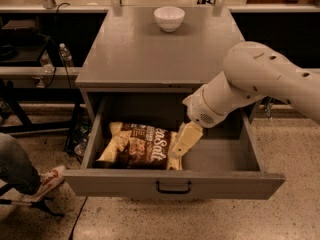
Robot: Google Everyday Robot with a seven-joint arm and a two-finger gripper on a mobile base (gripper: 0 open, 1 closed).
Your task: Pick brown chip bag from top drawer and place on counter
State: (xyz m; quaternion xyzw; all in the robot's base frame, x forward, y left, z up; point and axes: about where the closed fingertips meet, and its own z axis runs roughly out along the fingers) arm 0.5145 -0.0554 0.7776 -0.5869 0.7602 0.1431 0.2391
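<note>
Inside the open drawer (115, 184), I see the gripper (179, 149) at the bag (137, 146), grip state undeterminable. A bowl (169, 18) occupies the counter (150, 54).

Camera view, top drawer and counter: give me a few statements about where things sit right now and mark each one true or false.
1. The top drawer is pulled open. True.
2. A white bowl stands on the counter, near its far edge. True.
3. The brown chip bag lies on the counter. False: it lies inside the open drawer, in its left half.
4. The gripper hangs above the bowl. False: it reaches down into the drawer, at the bag's right end.
</note>
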